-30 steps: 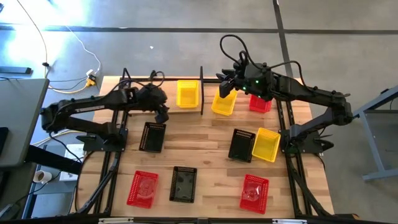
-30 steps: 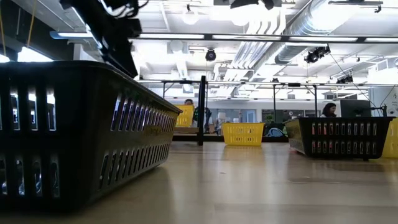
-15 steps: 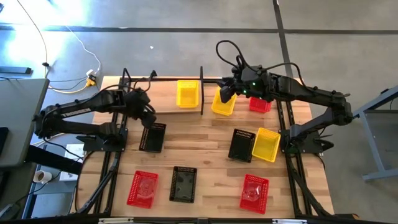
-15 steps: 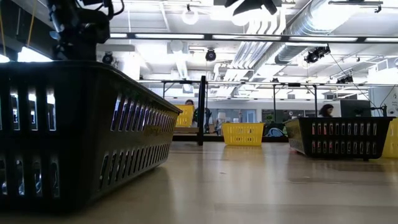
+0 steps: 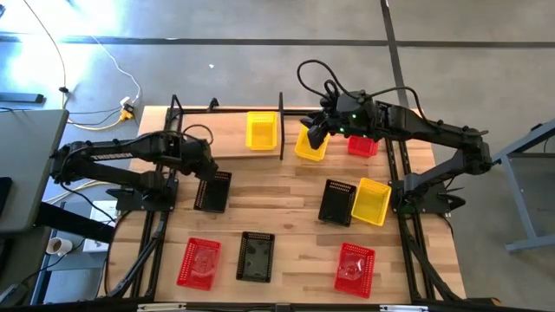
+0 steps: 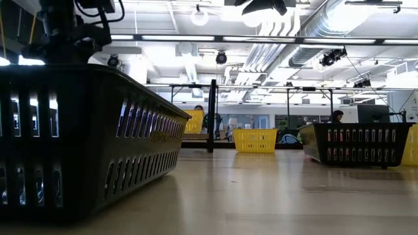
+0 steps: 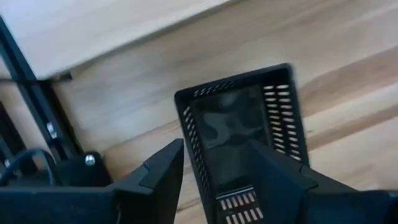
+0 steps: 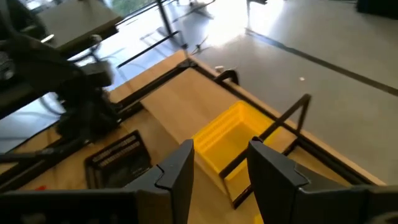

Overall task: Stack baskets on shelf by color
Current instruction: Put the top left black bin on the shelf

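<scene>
Left claw hangs part open over the black basket, left of centre; misjudge the rim and it skids. Right claw, part open, empty.

no readable text, no labels, brands, numbers or signs in any view
</scene>
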`<state>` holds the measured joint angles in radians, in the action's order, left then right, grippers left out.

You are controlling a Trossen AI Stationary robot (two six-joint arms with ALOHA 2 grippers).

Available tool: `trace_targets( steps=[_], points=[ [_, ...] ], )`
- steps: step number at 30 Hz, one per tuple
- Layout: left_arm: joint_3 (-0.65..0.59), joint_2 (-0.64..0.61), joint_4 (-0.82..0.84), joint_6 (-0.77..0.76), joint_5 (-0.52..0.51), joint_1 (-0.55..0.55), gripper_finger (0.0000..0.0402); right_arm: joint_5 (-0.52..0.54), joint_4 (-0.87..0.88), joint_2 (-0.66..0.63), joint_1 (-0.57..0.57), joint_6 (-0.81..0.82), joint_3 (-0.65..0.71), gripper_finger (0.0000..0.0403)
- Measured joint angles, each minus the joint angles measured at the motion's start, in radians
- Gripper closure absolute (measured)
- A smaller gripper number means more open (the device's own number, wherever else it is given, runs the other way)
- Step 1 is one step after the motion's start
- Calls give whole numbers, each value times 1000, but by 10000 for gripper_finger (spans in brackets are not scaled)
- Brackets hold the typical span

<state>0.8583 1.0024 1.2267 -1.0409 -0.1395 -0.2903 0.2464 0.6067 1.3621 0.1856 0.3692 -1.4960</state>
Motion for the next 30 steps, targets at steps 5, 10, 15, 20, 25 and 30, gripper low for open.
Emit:
trace_targets(
  steps=[5,10,15,20,25,30],
  points=[
    [-65,43,0,-109,3,34,239,-73,1,0,0,-54,0,269],
    [-105,90,-1,-182,1,57,239,-108,5,0,0,-104,0,269],
    [-107,147,-28,-187,5,73,239,-109,13,0,0,-139,0,269],
    [-107,230,-52,-187,9,84,239,-109,31,0,0,-146,0,269],
    [-107,324,-56,-187,19,84,239,-109,53,0,0,-154,0,269],
    [-107,398,-77,-187,60,83,239,-108,67,0,0,-168,0,269]
  ],
)
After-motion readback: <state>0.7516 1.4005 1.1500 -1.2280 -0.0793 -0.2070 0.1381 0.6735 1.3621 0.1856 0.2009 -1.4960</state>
